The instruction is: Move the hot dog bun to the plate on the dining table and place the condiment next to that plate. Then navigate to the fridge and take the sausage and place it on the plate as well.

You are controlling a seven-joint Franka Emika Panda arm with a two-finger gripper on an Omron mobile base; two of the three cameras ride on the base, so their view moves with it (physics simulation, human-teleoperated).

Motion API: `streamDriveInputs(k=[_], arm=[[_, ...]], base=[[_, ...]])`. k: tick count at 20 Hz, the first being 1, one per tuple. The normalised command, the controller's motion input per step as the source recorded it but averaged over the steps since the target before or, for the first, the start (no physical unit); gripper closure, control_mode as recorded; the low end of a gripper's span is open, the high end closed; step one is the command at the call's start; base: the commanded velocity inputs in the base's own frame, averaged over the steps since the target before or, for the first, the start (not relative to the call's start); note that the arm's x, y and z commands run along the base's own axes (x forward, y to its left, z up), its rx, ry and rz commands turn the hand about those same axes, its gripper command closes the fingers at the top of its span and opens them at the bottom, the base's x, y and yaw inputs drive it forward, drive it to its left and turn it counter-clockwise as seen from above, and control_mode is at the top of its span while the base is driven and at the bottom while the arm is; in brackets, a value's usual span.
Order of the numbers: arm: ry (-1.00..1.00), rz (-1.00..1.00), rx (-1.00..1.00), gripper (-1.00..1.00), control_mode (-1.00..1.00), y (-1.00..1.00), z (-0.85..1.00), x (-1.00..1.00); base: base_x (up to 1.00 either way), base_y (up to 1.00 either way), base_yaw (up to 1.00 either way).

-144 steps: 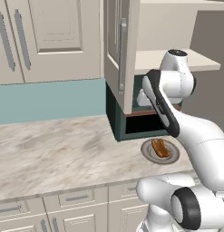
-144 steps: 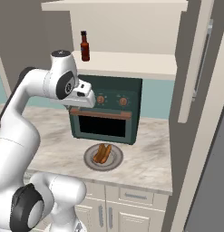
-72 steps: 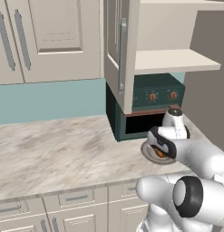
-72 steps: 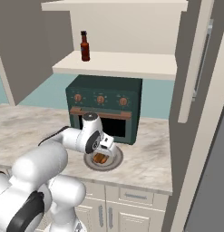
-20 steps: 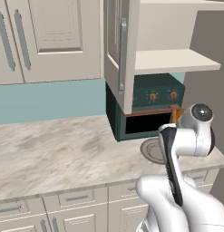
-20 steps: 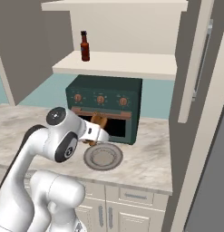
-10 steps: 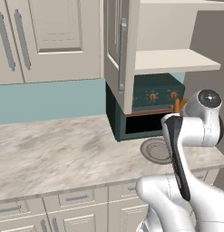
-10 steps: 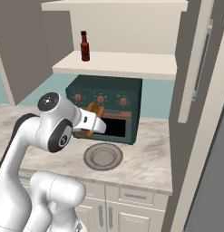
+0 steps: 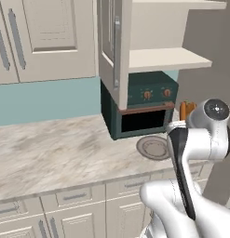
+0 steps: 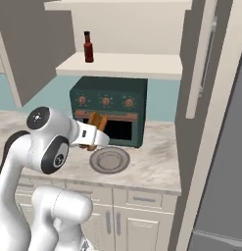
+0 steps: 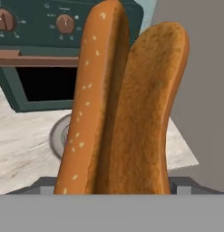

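- Golden-brown hot dog bun [image 11: 124, 108] fills centre frame, clamped in my gripper [image 10: 94, 133], lifted above the grey plate [image 10: 109, 160] at lower middle.
- I'd hold this grasp firm and level while carrying, clearing the green toaster oven [image 10: 110, 115] behind.

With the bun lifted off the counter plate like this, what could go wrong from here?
The gripper holds the hot dog bun around its middle, but it could still tilt or slip out during the drive. The bun also hangs close to the toaster oven, so a careless swing might knock it. The condiment bottle sits high on the shelf, an awkward later reach.
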Motion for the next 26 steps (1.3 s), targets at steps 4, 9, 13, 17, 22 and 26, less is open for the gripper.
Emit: streamDriveInputs(k=[4, 9, 13, 17, 22, 26], arm=[[0.00, 0.00, 0.00, 1.00, 1.00, 0.00, 0.00, 0.00], [0.00, 0.00, 0.00, 1.00, 1.00, 0.00, 0.00, 0.00], [0.00, 0.00, 0.00, 1.00, 1.00, 0.00, 0.00, 0.00], [0.00, 0.00, 0.00, 1.00, 1.00, 0.00, 0.00, 0.00], [0.00, 0.00, 0.00, 1.00, 1.00, 0.00, 0.00, 0.00], [0.00, 0.00, 0.00, 1.00, 1.00, 0.00, 0.00, 0.00]], base=[[-0.43, 0.34, -0.56], [-0.36, 0.34, -0.69], [-0.29, 0.18, -0.82], [-0.17, 0.04, -0.89], [-0.19, 0.00, -0.92], [-0.07, -0.01, -0.83]])
